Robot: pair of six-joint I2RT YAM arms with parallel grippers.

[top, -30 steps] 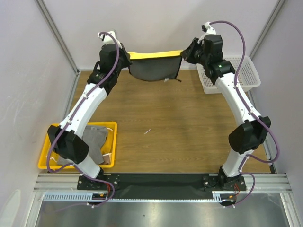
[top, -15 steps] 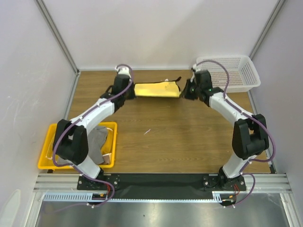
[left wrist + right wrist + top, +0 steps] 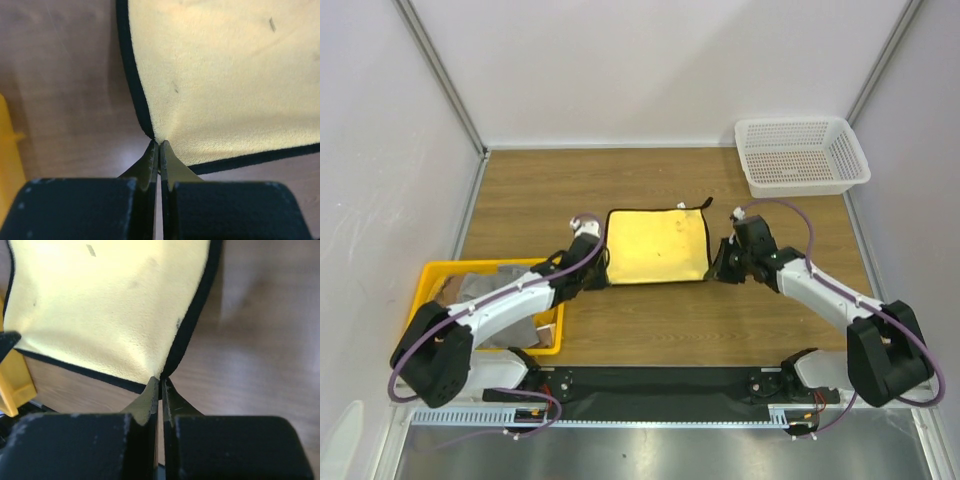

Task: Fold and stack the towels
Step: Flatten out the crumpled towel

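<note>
With left gripper (image 3: 159, 146) and right gripper (image 3: 161, 381) clamped on near corners of yellow towel (image 3: 657, 246), keep tension even, laying flat without wrinkles.

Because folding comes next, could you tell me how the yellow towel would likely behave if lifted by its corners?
Probably floppy: the yellow towel puckers where the left gripper and right gripper pinch its near corners. Likely light, as it looks thin.

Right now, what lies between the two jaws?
The yellow towel, its near edge still held off the table, with both jaws shut on its near corners. The top view shows it.
</note>
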